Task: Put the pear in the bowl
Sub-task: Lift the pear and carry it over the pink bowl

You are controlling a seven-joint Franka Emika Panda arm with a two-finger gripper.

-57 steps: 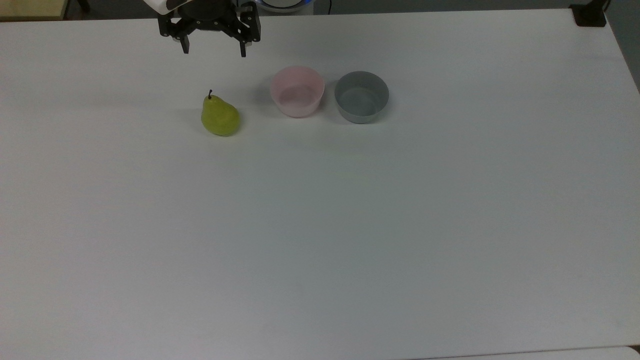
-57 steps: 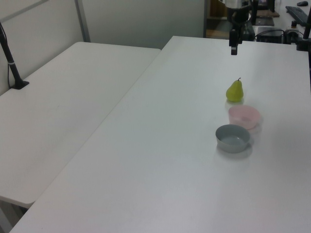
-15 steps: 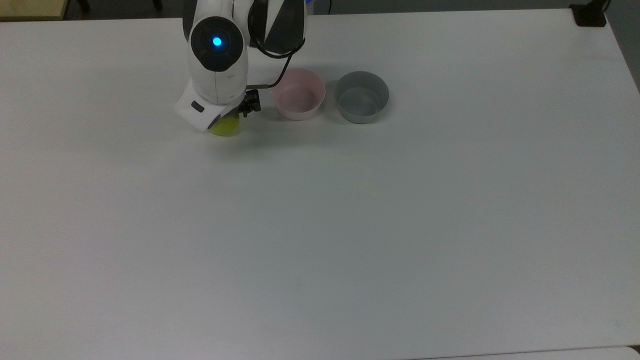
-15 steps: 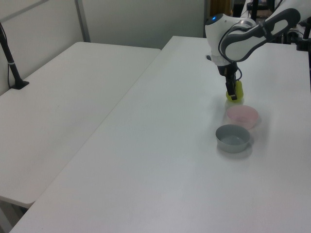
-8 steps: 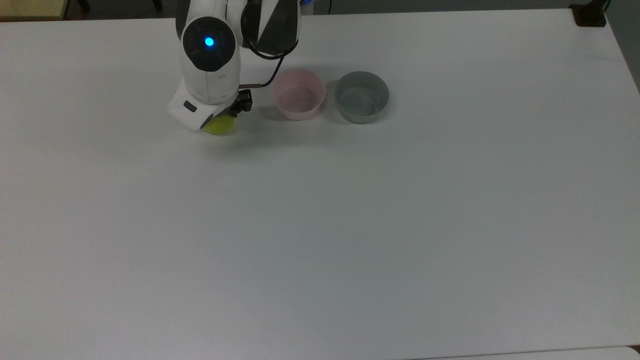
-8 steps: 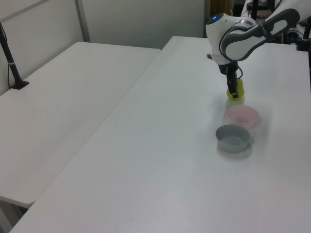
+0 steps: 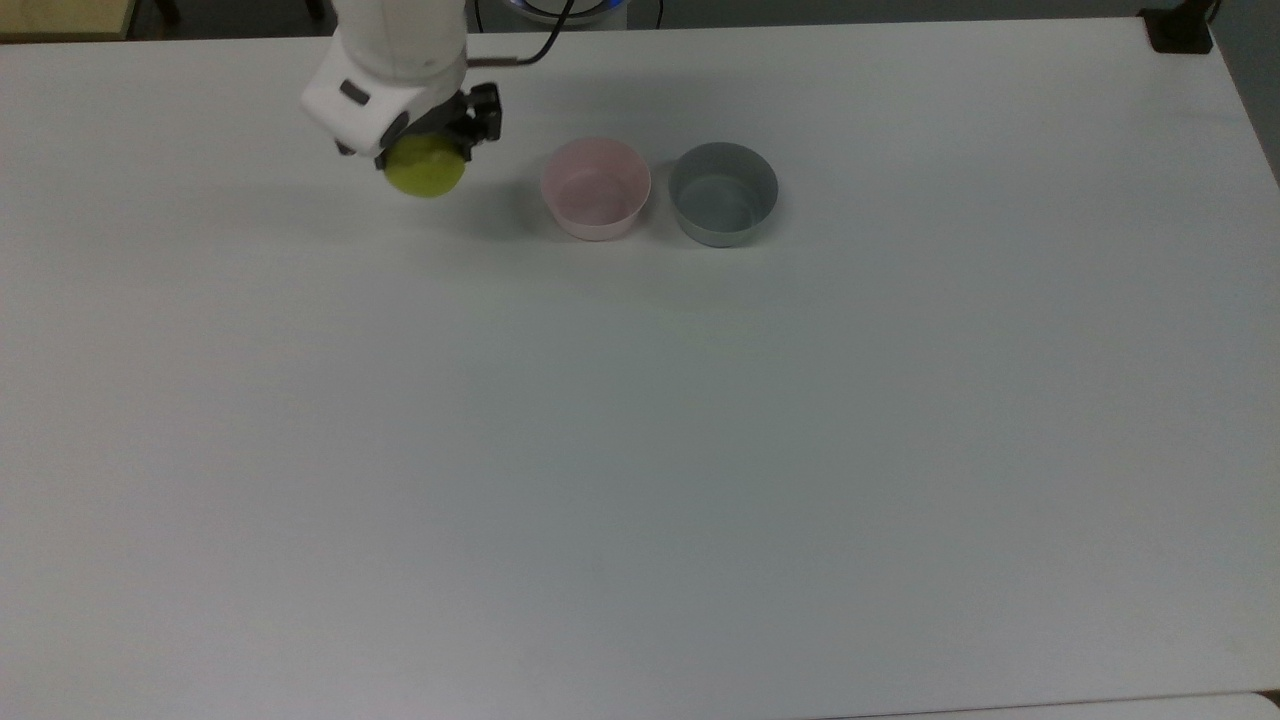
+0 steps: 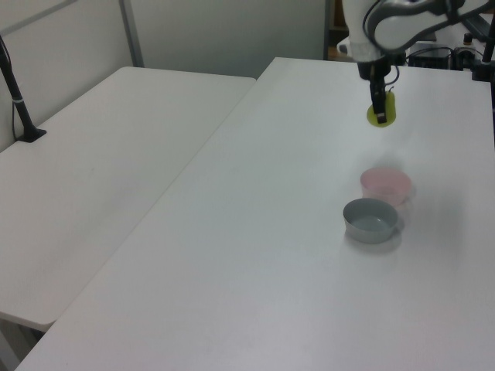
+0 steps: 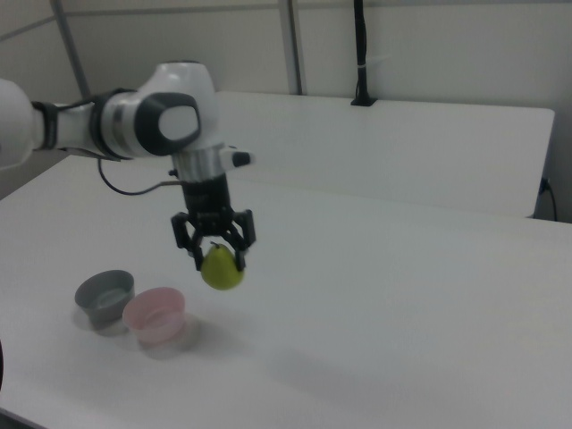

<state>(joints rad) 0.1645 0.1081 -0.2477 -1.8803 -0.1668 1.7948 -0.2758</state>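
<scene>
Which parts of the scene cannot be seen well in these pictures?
- Pear top and stem: top view, covered by the gripper and wrist.
- Arm's upper part: top view, cut off by the top edge.
- Pink bowl inside: left view, hidden by its near wall.

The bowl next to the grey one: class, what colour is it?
The bowl beside the grey bowl is pale pink, clearest in the top view.

A broad white table fills the room's centre, with a second white table set edge to edge beside it. A black post is clamped at that table's far edge, against pale partition walls with metal uprights. Even, soft light falls overhead.
</scene>
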